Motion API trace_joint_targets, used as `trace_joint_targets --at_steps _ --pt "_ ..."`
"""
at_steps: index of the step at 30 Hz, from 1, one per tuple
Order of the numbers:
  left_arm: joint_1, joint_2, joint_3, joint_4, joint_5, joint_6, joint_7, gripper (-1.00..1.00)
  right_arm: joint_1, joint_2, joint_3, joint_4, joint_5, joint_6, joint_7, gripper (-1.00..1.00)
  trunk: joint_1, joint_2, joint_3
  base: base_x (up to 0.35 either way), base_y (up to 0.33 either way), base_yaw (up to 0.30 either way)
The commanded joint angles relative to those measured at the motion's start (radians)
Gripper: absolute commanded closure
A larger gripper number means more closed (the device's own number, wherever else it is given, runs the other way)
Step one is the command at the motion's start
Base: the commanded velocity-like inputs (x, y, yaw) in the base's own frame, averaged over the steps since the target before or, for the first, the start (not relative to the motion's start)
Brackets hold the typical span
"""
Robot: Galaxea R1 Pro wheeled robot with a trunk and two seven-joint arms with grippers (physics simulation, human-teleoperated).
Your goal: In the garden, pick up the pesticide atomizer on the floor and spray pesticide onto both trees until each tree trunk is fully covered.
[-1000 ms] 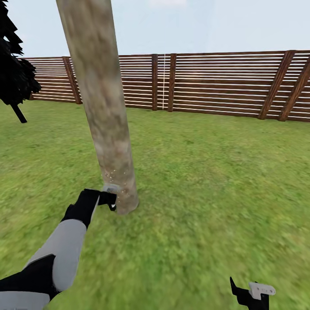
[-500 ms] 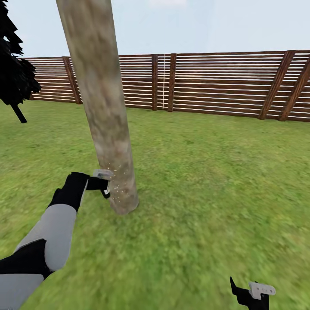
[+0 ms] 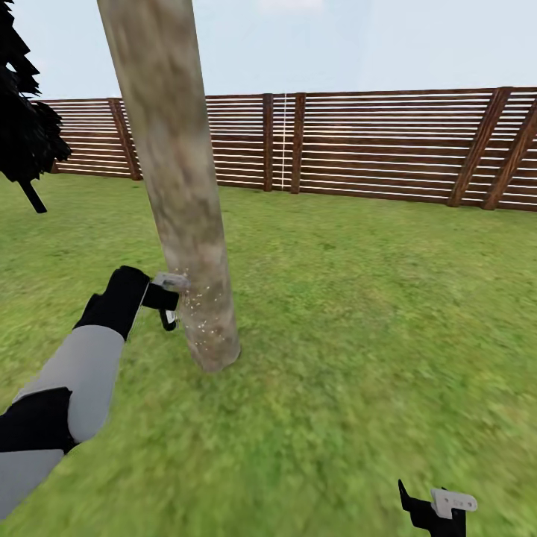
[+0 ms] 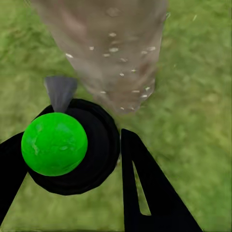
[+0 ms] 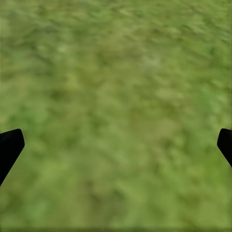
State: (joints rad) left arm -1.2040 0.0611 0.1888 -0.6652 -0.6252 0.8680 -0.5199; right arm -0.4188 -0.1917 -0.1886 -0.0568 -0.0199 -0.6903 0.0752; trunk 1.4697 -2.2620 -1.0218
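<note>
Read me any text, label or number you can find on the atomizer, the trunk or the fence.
None: no readable text anywhere.
Atomizer: plain green and black body, grey nozzle, no label.
Trunk: only mottled bark and pale spray specks.
Fence: bare brown slats, no sign.
Left gripper and right gripper: no markings legible.

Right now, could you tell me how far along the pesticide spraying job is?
Done: the atomizer is off the floor, held in the left gripper. In hand: it points at the tree trunk, and pale spray specks dot the trunk's lower part. Left: the trunk above the specks looks bare, so coverage seems partial, and a second tree must be sprayed too. The right gripper hangs open over the grass.
</note>
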Motion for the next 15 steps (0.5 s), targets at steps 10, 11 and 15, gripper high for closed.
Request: trace_joint_targets --at_steps 10,11,15 --pt "-0.002 0.051 -0.004 0.012 0.002 -0.009 0.005 1.0 0.0 0.0 0.0 0.0 0.0 0.0 0.0 -1.0 0.0 0.0 0.0 0.0 0.0 0.0" --pt "0.015 0.053 -0.003 0.013 0.002 -0.01 0.006 1.0 0.0 0.0 0.0 0.0 0.0 0.0 0.001 -1.0 0.0 0.0 0.0 0.0 0.0 0.0" --pt "0.133 0.053 -0.002 0.003 0.006 -0.021 0.007 1.0 0.0 0.0 0.0 0.0 0.0 0.0 0.001 -1.0 0.0 0.0 0.0 0.058 0.018 0.0"
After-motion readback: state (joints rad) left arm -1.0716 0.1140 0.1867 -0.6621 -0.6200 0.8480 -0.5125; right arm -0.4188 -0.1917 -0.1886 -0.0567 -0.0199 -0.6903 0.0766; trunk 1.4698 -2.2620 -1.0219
